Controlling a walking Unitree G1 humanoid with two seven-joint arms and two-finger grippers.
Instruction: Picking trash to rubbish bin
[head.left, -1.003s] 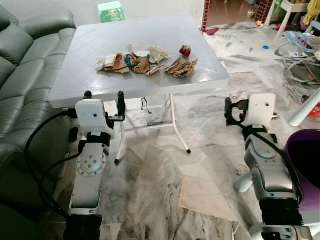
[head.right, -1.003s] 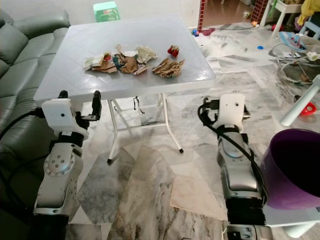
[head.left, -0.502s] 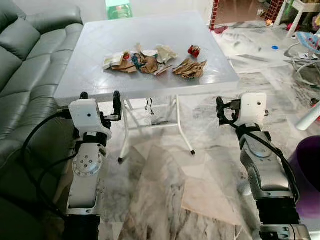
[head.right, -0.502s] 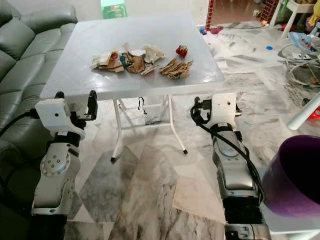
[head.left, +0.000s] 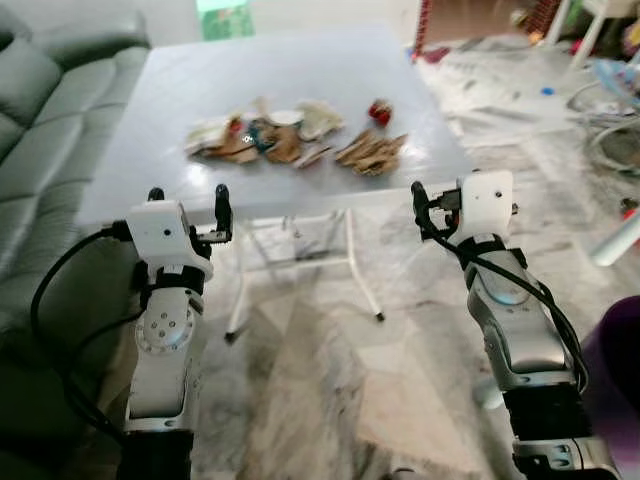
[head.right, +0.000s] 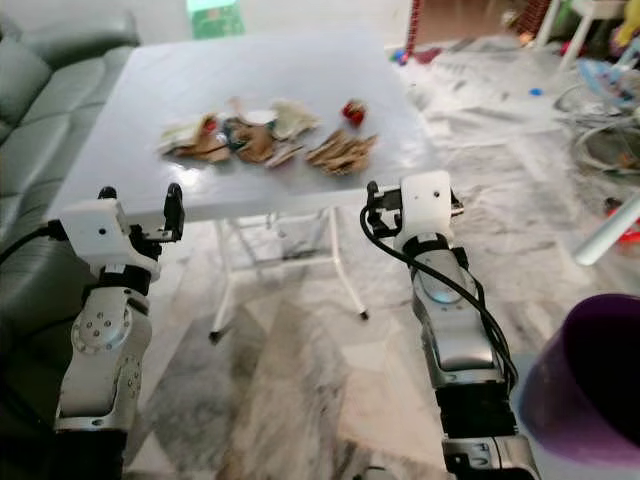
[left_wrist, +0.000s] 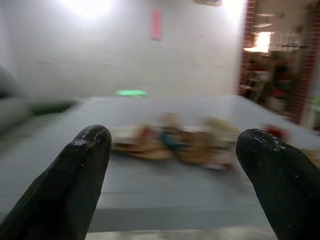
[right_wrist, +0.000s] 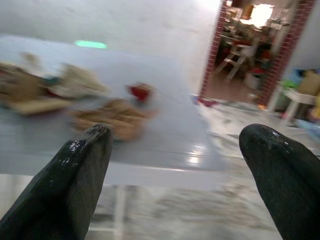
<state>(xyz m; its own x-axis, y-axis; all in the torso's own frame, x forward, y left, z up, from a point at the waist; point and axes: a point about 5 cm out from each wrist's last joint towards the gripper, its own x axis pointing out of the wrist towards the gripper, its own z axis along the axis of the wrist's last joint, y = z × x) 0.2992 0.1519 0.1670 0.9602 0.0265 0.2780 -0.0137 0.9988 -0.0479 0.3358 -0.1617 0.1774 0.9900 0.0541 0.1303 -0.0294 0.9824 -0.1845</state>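
Both arms moved closer to table edge since a second ago. Left gripper (head.left: 185, 197) and right gripper (head.right: 371, 197), fingers apart, poised just short of white table (head.left: 140, 190); trash (head.left: 290, 143) scattered mid-tabletop; purple bin (head.right: 585, 385) beside right arm.

Between our left gripper (left_wrist: 172, 165)'s spread black fingers (left_wrist: 75, 175), we see blurred brown paper trash (left_wrist: 175, 142) on the pale grey table (left_wrist: 60, 170).

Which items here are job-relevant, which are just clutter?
Job: trash pile, brown scraps, red wrapper, purple bin, left gripper, right gripper.

Clutter: sofa, table, green stool, toys on the floor.
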